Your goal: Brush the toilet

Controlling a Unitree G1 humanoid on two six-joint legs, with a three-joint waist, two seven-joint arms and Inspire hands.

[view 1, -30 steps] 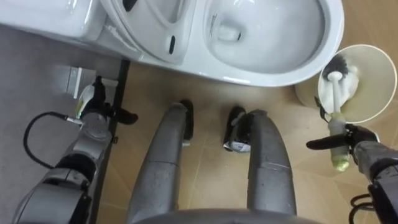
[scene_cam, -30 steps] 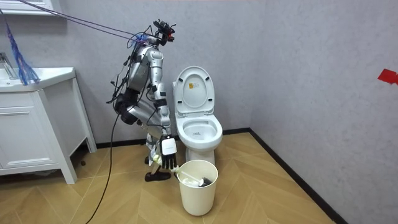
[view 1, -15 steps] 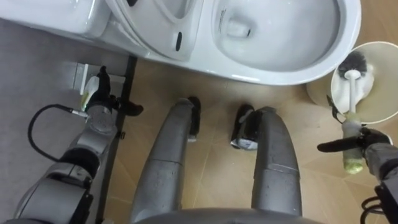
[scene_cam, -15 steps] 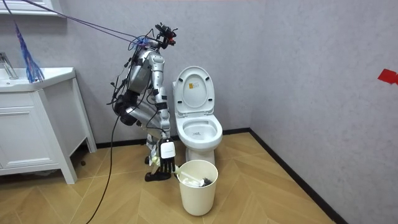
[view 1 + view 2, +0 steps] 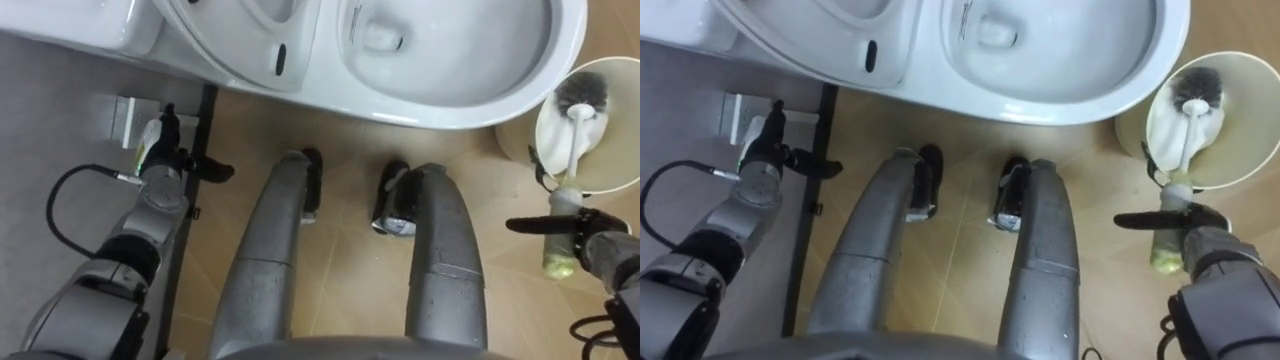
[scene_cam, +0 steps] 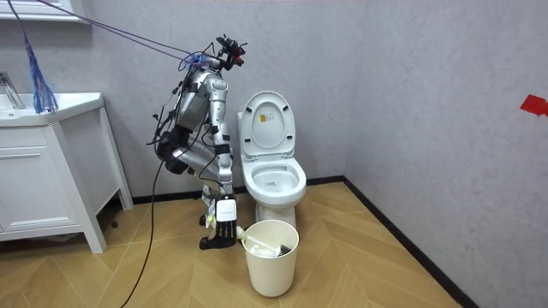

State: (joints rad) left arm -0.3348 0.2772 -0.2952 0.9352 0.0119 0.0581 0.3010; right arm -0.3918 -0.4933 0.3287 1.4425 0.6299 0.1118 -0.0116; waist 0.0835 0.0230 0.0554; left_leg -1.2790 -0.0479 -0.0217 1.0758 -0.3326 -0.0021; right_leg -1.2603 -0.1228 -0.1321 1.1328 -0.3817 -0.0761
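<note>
The robot stands bent forward beside the white ceramic toilet point(image 5: 470, 108), feet on the wooden herringbone floor point(image 5: 348, 272); in the room view the seat lid point(image 6: 266, 125) is raised against the grey wall. The right hand point(image 5: 598, 250) is low at the robot's right, its fingers still open and straight beside the pale green handle of the white-stemmed toilet brush point(image 5: 572, 145); the dark bristle head lies inside the round cream plastic bin point(image 5: 612, 150), which stands on the floor just beside the front of the bowl. The brush leans, its handle reaching out over the bin's near rim. The left hand point(image 5: 165, 175) hangs by the wall at the robot's left, well apart from the toilet; its fingers seem loosely spread and holding nothing, though the angle is poor.
</note>
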